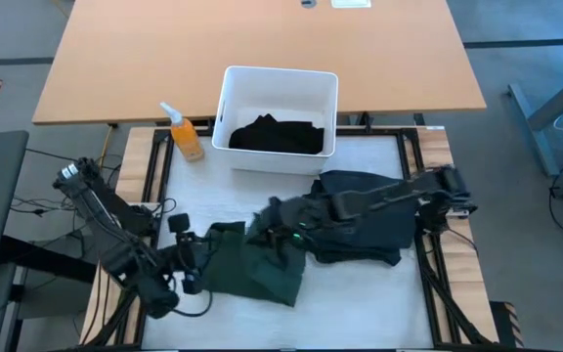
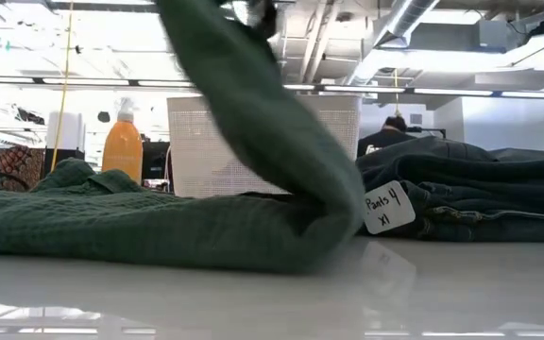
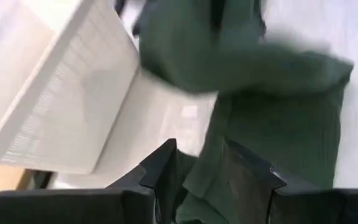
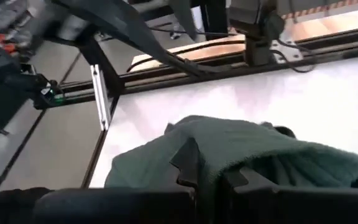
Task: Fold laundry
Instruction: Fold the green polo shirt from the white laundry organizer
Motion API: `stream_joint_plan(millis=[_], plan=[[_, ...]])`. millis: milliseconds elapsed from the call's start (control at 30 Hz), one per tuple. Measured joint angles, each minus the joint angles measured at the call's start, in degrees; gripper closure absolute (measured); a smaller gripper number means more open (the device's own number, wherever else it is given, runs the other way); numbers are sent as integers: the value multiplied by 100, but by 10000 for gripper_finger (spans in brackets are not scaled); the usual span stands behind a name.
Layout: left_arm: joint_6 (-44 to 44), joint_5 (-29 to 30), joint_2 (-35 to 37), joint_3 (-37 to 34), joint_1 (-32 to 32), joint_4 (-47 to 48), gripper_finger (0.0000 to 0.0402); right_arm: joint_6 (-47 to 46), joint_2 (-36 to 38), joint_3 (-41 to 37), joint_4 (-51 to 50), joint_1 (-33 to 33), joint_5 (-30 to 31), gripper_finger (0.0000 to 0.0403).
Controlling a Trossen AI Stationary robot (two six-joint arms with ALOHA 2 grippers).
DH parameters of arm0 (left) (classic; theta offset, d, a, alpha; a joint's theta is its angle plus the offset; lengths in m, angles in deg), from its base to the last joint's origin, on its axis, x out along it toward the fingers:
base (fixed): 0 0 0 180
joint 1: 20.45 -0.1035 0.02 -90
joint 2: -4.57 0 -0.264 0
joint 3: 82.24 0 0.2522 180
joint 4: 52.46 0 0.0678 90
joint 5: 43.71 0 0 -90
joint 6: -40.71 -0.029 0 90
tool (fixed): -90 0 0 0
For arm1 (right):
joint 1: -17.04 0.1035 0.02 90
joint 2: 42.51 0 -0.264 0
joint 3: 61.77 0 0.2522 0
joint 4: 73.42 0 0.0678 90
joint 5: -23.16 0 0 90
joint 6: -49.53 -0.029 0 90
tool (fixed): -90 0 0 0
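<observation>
green garment (image 1: pixel 252 264) at tabletop (image 1: pixel 360 303) centre-left, one edge pinched and raised by right end effector (image 1: pixel 274 217), left end effector (image 1: pixel 192 256) empty. at 3 o'clock, folded dark jeans (image 2: pixel 470 194) tagged "pants 4 xl" (image 2: pixel 386 209); white bin (image 1: pixel 278 93) at 12 o'clock.

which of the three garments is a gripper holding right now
The green garment. Only the right gripper grips it; the black one lies in the bin, the jeans beside.

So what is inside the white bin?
The bin holds a crumpled black garment on a pale floor. Anything beneath that garment is covered and cannot be seen.
</observation>
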Motion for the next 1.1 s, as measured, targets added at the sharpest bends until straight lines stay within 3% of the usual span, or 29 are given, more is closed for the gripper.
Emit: stream_joint_plan(millis=[233,467,667,767,933,1033,1100], plan=[[219,221,91,0,162,402,283,167,-1619,1274,296,-253,-394,345],[722,220,91,0,164,1078,283,282,-2820,2875,-44,-246,-1350,231],[973,201,91,0,167,1374,283,295,-3085,4186,-2596,-331,-1560,160],[979,239,91,0,164,1396,283,323,-3085,4683,-3721,-380,-1556,154],[1094,243,58,0,154,1273,283,612,-2656,4534,-5052,-328,-1707,158],[882,242,-23,-120,141,641,283,787,-2328,4548,-6244,11,-1158,165],[490,220,-67,-372,112,-30,283,732,-2195,4499,-6623,374,-319,172]])
